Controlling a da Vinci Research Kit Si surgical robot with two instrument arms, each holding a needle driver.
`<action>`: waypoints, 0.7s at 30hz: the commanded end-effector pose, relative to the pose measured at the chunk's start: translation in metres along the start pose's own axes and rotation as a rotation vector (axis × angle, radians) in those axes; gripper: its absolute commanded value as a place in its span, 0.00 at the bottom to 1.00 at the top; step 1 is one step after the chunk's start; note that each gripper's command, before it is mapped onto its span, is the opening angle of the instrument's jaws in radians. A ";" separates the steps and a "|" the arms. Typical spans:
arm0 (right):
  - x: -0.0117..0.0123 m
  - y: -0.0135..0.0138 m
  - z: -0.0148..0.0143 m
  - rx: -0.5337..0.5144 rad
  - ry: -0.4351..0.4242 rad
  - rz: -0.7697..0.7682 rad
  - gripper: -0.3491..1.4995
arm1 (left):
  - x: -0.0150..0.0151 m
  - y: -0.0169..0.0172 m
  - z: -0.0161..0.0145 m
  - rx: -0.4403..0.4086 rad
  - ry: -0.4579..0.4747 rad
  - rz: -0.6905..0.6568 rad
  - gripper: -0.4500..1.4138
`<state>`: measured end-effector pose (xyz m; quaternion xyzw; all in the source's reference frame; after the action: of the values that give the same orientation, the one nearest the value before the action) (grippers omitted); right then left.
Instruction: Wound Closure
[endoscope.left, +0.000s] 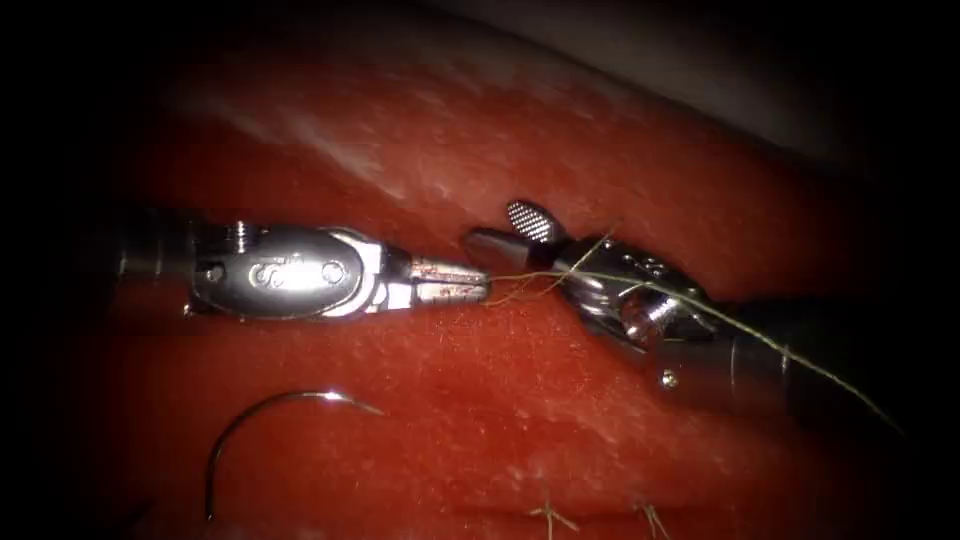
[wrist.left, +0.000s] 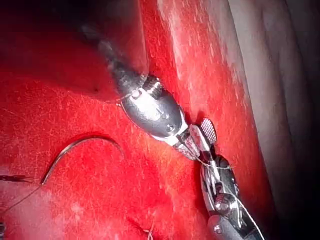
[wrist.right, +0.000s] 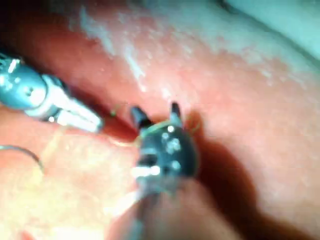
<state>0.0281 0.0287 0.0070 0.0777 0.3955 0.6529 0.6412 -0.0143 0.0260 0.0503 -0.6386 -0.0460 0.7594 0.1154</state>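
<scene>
Endoscope view: the left tool comes in level from the left with its jaws closed on the thread at their very tip. The right tool faces it from the right, jaws spread wide and holding nothing — one serrated pad turned up to the camera. The two tips lie near each other, the right tool's jaws just above the left tool's tip. The thread runs from the left tool's tip across the right tool's wrist and off down to the right; it seems to wrap round that wrist, though I cannot tell how many turns.

The needle lies free on the tissue, held by neither tool and, as far as the view shows, not in the tissue. It sits below the left tool, well apart from both tips, its arc humped upward with one end pointing right. The left tool is the nearer. Cut ends of thread stand along the cut at the lower edge.

In the left wrist view the left tool grips the thread beside the open right tool, with the needle loose on the tissue.
</scene>
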 end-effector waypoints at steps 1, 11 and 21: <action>-0.0001 0.0003 0.0000 -0.026 0.007 -0.003 0.61 | -0.0006 0.0003 0.0006 -0.003 -0.001 0.000 0.05; -0.0021 0.0028 -0.0002 -0.126 0.018 0.024 0.60 | -0.0008 0.0006 0.0006 -0.015 -0.003 -0.002 0.05; -0.0031 0.0042 0.0013 -0.123 0.031 0.092 0.54 | -0.0004 0.0012 0.0007 -0.026 0.000 -0.001 0.05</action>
<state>0.0252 0.0270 0.0114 0.0474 0.3598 0.7061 0.6081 -0.0146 0.0252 0.0499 -0.6397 -0.0554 0.7590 0.1076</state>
